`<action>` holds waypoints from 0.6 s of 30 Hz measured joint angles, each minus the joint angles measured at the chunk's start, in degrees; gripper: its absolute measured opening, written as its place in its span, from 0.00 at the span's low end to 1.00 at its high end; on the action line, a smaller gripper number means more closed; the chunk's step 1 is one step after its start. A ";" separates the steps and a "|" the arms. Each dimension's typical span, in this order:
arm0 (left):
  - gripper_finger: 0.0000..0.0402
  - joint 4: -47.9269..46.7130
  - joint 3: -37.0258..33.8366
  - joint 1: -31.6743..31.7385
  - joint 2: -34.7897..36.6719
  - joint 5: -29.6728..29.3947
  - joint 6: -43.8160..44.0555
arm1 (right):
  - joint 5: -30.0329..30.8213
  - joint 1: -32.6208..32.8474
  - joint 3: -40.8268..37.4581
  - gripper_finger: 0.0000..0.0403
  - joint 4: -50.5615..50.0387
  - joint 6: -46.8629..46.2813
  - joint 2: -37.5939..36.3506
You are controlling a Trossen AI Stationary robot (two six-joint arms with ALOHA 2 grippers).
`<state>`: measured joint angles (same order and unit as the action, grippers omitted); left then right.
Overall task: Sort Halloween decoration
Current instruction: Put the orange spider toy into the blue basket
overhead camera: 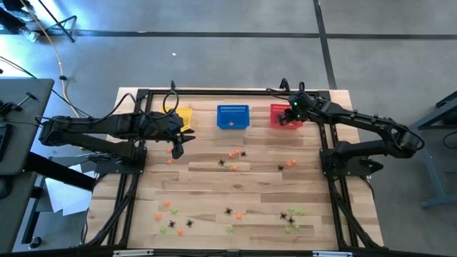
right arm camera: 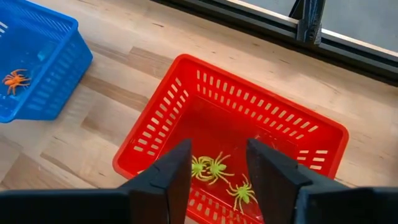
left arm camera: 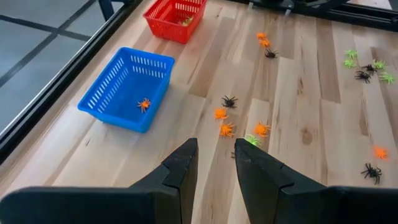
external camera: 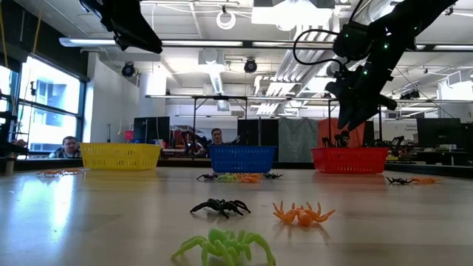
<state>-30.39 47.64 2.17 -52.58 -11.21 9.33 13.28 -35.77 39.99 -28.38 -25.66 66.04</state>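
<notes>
The right gripper (right arm camera: 214, 171) hangs with fingers parted and empty over the red basket (right arm camera: 155, 124), where green spiders (right arm camera: 211, 167) lie, seemingly sorted by colour; other spiders (overhead camera: 232, 155) scatter the table.

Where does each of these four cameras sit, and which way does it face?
High: overhead, facing down; both arms, table.
Low: table height, facing across; red basket, an arm above it.
Left wrist: on the left arm; left gripper, blue basket.
Right wrist: right gripper open over the red basket.
Both wrist views share the blue and red baskets.
</notes>
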 joint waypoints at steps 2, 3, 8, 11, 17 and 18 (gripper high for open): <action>0.23 -0.06 0.00 -0.02 0.00 -1.39 -0.02 | 0.00 0.02 0.00 0.37 -0.02 -0.74 0.00; 0.23 -0.40 0.00 -0.02 0.00 -2.61 -0.42 | -0.02 0.02 0.00 0.37 -0.05 -1.40 0.00; 0.23 -9.04 0.00 0.51 0.60 -9.81 1.30 | -3.90 0.17 1.10 0.36 -4.52 -2.69 -1.28; 0.23 -15.36 -0.04 0.53 0.95 -12.04 5.78 | -10.03 1.94 1.88 0.34 -8.29 -5.27 -2.48; 0.23 -19.73 -0.04 -2.53 1.01 -11.55 11.02 | -14.47 14.49 1.88 0.32 -13.99 -14.10 -1.44; 0.23 -20.37 -0.04 -3.11 0.98 -11.55 11.82 | -14.47 16.98 1.88 0.31 -14.91 -15.64 -1.22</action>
<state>-50.77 47.59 -0.93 -51.59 -22.76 21.15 -1.19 -18.79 41.87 -43.29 -41.30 64.82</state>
